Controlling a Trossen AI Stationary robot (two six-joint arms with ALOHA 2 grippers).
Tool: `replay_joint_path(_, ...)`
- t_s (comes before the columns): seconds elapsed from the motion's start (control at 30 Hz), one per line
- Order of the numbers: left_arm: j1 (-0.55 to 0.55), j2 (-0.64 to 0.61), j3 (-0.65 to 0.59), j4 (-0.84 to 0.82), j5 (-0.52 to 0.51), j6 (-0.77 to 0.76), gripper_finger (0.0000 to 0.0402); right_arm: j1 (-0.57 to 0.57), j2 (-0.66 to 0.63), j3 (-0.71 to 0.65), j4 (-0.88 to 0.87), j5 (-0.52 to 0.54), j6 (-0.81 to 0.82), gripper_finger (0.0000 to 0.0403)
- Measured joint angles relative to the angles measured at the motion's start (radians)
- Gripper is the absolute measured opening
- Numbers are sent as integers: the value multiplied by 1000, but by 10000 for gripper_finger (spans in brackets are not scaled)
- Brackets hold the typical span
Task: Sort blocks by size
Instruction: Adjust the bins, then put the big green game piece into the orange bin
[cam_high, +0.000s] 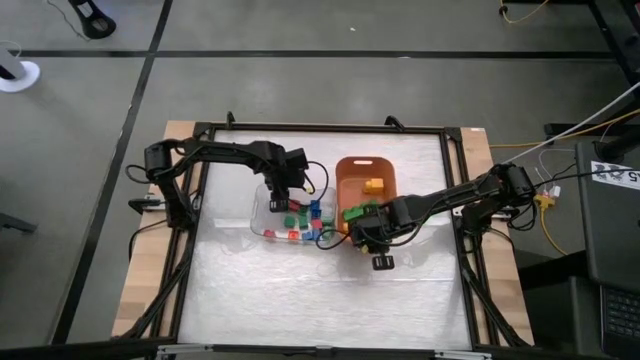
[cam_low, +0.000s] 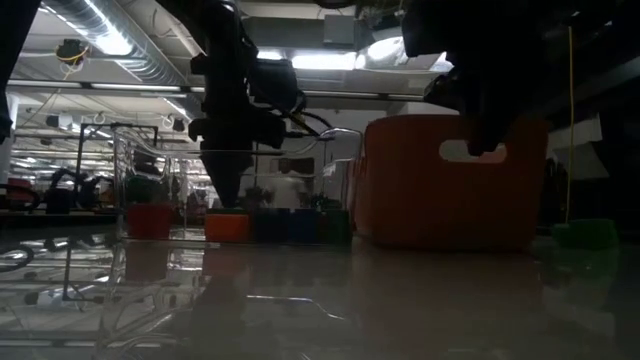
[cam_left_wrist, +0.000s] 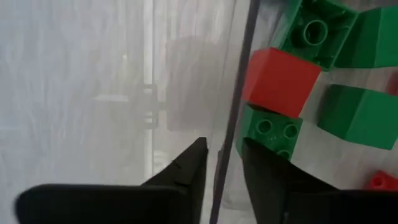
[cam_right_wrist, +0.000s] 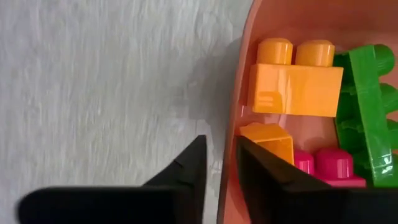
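Observation:
The clear tray (cam_high: 262, 212) stands on the table and holds several small red, green and blue blocks (cam_high: 305, 215). A red cube (cam_left_wrist: 280, 81) and green bricks (cam_left_wrist: 270, 130) show in the left wrist view. The orange bin (cam_high: 365, 170) stands to the tray's right. It holds an orange brick (cam_right_wrist: 295, 87), a long green brick (cam_right_wrist: 370, 112) and a pink brick (cam_right_wrist: 326, 165). My left gripper (cam_high: 279, 193) is at the tray's far left wall. My right gripper (cam_high: 357, 238) is at the bin's near wall. Both are closed over a wall. My left gripper (cam_left_wrist: 224, 155) has the clear tray's thin side wall (cam_left_wrist: 239, 112) between its fingers, one finger outside and one inside among the blocks. It comes from above, pointing down. The tray's bottom rests on the table. My right gripper (cam_right_wrist: 221, 149) has the orange bin's near wall (cam_right_wrist: 233, 118) between its fingers, one finger outside over the table and one inside beside a small orange block (cam_right_wrist: 270, 140). It comes from above, pointing down. The bin (cam_low: 455, 185) rests on the table.
A green thing (cam_low: 585, 233) lies on the table right of the bin in the low view. A dark frame (cam_high: 320, 128) borders the white table. A person (cam_low: 287, 185) stands far behind.

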Motion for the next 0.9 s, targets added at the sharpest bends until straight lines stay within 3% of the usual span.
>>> replay_joint_path(0.27, -4, -2, 43, -9, 1, 4, 140, -1, -2, 9, -15, 9, -5, 139)
replay_joint_path(0.47, -4, -12, 131, -36, 3, 21, 143, 0, -6, 111, -148, 18, -12, 145)
replay_joint_path(0.63, -3, -57, 180, -85, 2, 44, 143, 0, -37, 171, -325, 142, -7, 145)
replay_joint_path(0.73, -3, -118, 190, -122, 0, 66, 143, 0, -86, 158, -409, 185, -6, 145)
replay_joint_path(0.9, -3, -229, 190, -129, -1, 35, 143, 0, -207, 62, -407, 220, 4, 145)
